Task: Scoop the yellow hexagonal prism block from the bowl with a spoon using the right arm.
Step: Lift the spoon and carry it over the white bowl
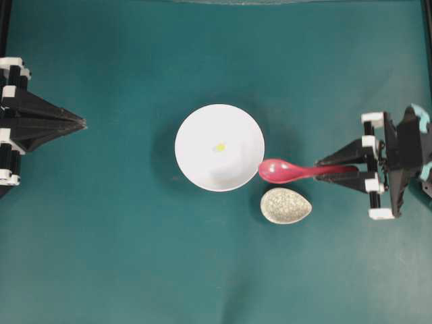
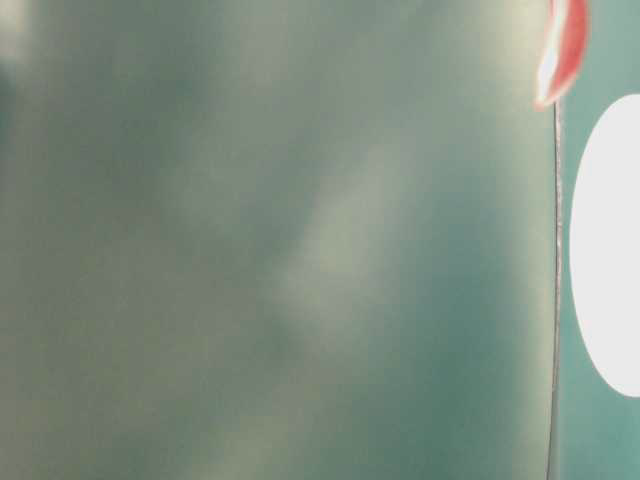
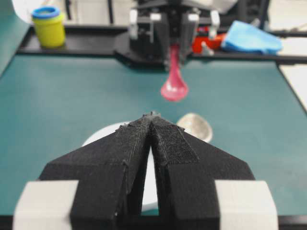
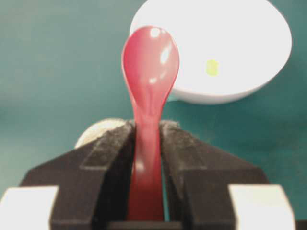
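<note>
right claw (image 1: 337,170) grips spoon (image 1: 287,171) | scoop beside bowl (image 1: 196,169) rim

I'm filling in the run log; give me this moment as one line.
right gripper: shut on spoon | block: in bowl, unscooped | left gripper: shut, idle

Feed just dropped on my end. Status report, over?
Right tool shut on spoon, scoop beside the bowl rim. Left tool shut, idle. Yellow block in bowl. Speckled dish below spoon.

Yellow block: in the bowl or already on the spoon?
In the bowl: the yellow block lies on its floor; the spoon scoop is empty.
</note>
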Tool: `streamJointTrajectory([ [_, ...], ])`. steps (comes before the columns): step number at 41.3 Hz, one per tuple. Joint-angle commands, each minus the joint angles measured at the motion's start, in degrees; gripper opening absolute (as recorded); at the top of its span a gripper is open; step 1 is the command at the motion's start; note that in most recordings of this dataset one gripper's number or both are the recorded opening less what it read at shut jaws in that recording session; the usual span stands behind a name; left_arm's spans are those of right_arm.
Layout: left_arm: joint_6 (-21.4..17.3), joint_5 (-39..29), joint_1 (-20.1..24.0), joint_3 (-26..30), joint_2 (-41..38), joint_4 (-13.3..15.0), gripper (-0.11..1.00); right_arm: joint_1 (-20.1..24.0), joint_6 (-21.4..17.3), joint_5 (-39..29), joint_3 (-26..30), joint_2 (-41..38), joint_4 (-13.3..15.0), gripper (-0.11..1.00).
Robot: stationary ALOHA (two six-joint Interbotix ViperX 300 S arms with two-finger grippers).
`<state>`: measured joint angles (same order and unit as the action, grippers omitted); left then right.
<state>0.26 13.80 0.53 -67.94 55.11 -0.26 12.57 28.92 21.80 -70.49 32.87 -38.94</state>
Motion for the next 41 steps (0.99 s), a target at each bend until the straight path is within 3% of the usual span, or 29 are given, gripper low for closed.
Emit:
streamJointTrajectory([
  [1,0.0,0.09,0.09,1.67,-0.09,-0.09,0.04,-4.83,1.93,-7.73,3.6,3.08,0.18,0.25],
  [9,-0.09,0.18,0.09,1.76,0.35,-0.09,0.04,-13.36,2.72,-21.36,9.32,5.01,1.67,0.25],
  [17,-0.09,0.35,1.32,1.85,1.14,-0.18,0.04,-18.19,2.64,-31.73,15.03,3.78,3.34,0.25],
  [41,-0.7,0.09,3.69,2.02,2.11,-0.18,0.05,-25.22,1.85,-49.83,31.29,-9.67,6.77,0.25],
])
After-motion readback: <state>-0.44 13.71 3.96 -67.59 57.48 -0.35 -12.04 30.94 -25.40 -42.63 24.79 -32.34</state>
